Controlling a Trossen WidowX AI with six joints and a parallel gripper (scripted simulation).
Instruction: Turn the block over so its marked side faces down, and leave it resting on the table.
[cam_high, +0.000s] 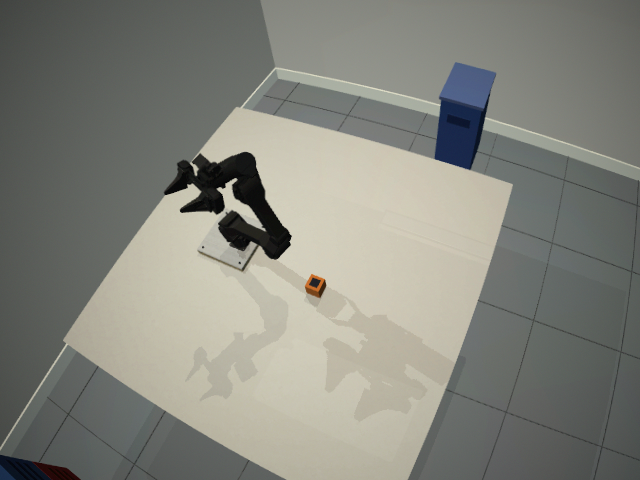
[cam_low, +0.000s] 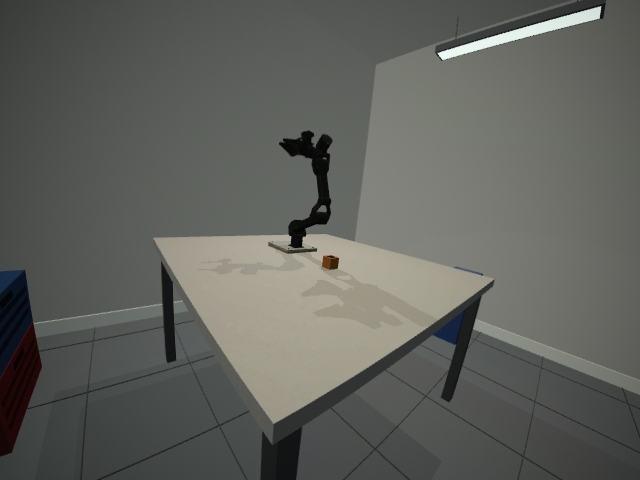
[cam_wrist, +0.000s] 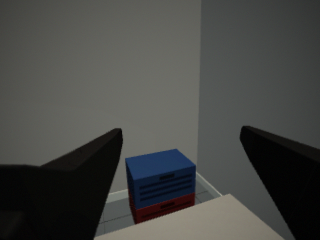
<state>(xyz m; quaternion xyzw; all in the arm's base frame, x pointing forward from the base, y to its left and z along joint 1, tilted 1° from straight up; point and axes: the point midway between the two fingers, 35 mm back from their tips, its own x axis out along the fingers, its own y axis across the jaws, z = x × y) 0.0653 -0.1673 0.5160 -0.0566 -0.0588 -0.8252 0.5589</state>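
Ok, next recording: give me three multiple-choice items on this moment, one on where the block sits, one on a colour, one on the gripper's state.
1. Where is the small orange cube block?
A. On the beige table top, apart from the arm's base plate
B. Between the gripper's fingers
C. On the tiled floor

2. What colour is the square mark on the block's upward face?
A. White
B. Dark blue-black
C. Red

3. How does the black parallel-jaw gripper stand?
A. Shut on the block
B. Shut on nothing
C. Open, holding nothing

Answers:
1 A: the top view shows the block resting on the table, beyond the plate.
2 B: a dark square sits in the orange top face.
3 C: the wrist view shows the fingers spread wide, with only the far blue and red cabinet between them.
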